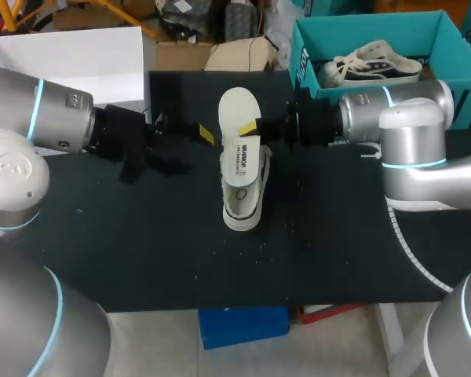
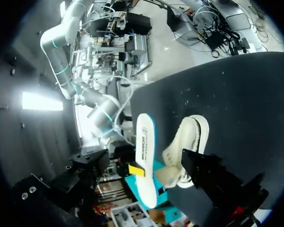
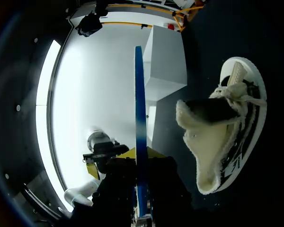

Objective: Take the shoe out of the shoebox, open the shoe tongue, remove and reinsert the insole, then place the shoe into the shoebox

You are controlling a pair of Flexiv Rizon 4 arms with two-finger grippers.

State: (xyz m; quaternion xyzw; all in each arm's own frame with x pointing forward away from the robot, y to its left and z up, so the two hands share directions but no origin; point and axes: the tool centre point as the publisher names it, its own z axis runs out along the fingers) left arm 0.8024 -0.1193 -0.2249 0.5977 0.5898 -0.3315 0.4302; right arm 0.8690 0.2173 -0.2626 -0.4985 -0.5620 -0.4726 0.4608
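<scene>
The sneaker (image 1: 243, 198) lies on the black table (image 1: 141, 251), out of the teal shoebox (image 1: 308, 59), which stands well apart from the sneaker, beyond it on the right arm's side; a 2nd sneaker (image 1: 375, 63) lies inside that box. In the right wrist view the sneaker's tongue (image 3: 206, 106) stands pulled up and away from the opening, so the tongue step looks done. The white insole (image 1: 239, 118) is out of the sneaker and held just above its far end; the right gripper (image 1: 251, 128) is clamped on the insole's edge from the sneaker's right side, with 1 yellow tip showing on the printed face. The left gripper (image 1: 204, 135) hangs just beside the insole on the sneaker's left side, its 2 fingers spread and nothing between them; it looks short of touching the insole. By my reading, 3 steps are finished: sneaker out, tongue opened, insole removed. 2 remain: sliding the insole back into the sneaker, then setting the sneaker into the shoebox.
</scene>
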